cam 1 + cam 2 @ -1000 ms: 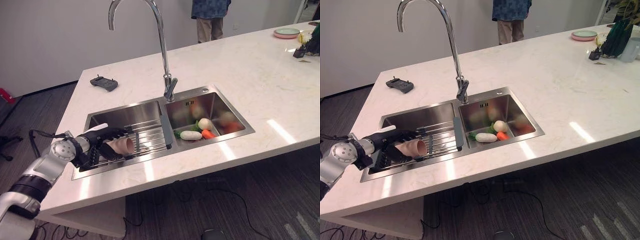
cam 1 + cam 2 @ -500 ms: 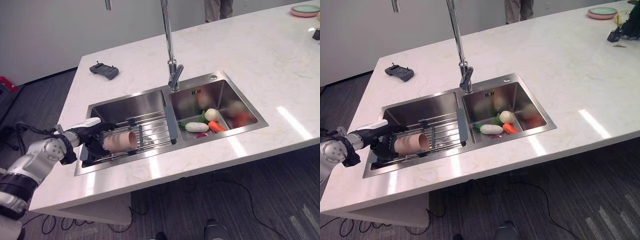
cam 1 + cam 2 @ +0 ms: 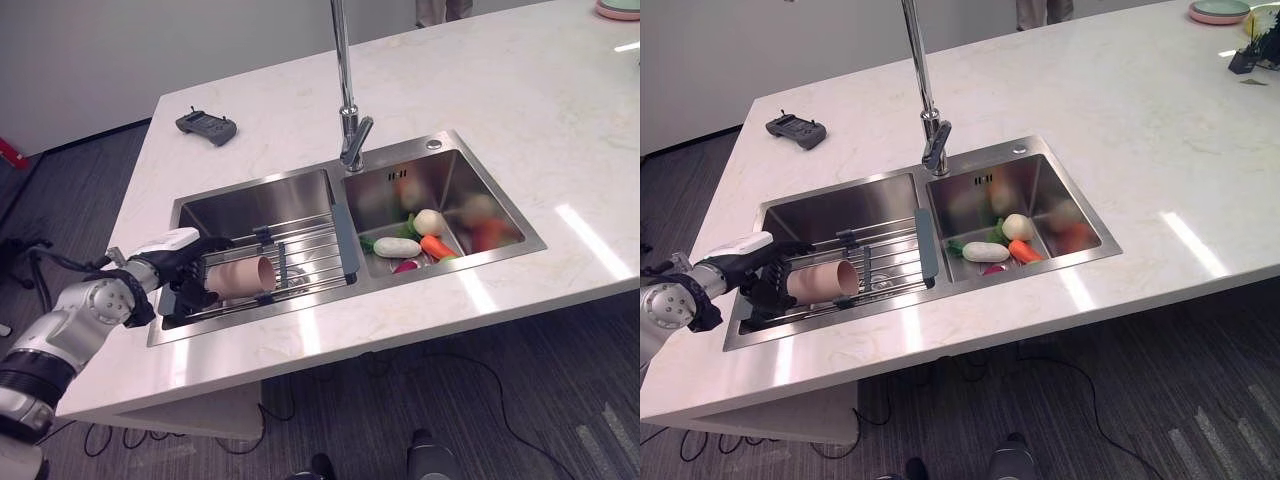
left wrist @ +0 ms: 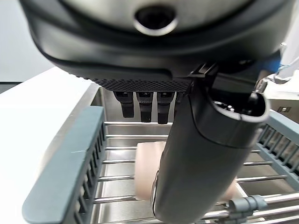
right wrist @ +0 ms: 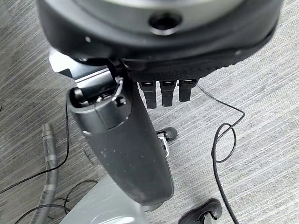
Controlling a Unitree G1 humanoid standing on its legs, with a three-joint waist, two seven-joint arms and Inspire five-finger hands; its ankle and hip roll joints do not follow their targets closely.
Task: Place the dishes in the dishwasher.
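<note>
The left hand (image 3: pixel 178 272) is at a beige cup, its fingers and thumb still open, the cup (image 3: pixel 240 277) lying on its side on the sink's wire rack (image 3: pixel 305 262). The cup looks light, rigid and smooth, so a wrap round its mid-body seems best. The right hand (image 5: pixel 140 116) hangs over the floor, fingers relaxed and empty.

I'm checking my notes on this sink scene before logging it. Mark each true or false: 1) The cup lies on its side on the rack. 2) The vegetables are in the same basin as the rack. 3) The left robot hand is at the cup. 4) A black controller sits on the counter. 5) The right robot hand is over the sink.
1) True: the cup lies on its side on the rack.
2) False: the vegetables are in the other basin, right of the rack's.
3) True: the left robot hand is at the cup, still open.
4) True: the controller sits on the counter, behind the sink.
5) False: the right robot hand hangs over the floor.
</note>
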